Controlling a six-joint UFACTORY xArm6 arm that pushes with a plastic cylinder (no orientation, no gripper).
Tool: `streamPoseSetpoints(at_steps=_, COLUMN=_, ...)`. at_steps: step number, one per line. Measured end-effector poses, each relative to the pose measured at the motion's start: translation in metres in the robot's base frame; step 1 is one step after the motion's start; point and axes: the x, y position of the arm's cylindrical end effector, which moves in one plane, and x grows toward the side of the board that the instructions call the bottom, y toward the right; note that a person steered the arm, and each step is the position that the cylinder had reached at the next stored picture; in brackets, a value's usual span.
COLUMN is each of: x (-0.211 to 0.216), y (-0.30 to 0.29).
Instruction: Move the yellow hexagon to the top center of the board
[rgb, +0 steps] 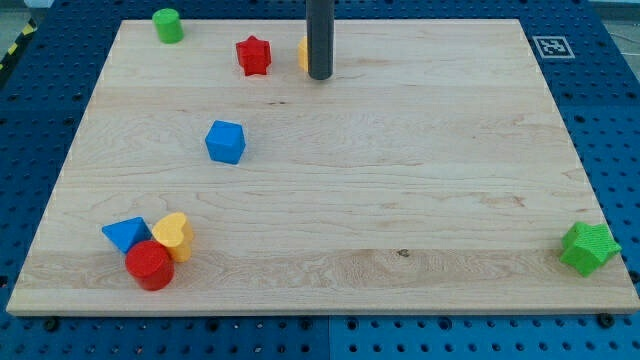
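The yellow hexagon (302, 54) sits near the top middle of the board, mostly hidden behind my rod; only a sliver shows on the rod's left. My tip (319, 75) rests on the board directly in front of the hexagon, at its lower right side, seemingly touching it. The red star (253, 55) lies a short way to the left of the hexagon.
A green cylinder (167, 25) stands at the top left corner. A blue cube (225, 141) lies left of centre. A blue triangle (125, 234), yellow heart (175, 235) and red cylinder (150, 264) cluster at the bottom left. A green star (587, 248) sits at the bottom right.
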Motion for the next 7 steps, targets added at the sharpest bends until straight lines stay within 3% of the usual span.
streamPoseSetpoints(at_steps=2, x=-0.037, y=-0.008)
streamPoseSetpoints(at_steps=3, x=-0.028, y=0.005)
streamPoseSetpoints(at_steps=5, x=-0.025, y=-0.033)
streamPoseSetpoints(at_steps=7, x=-0.055, y=-0.039)
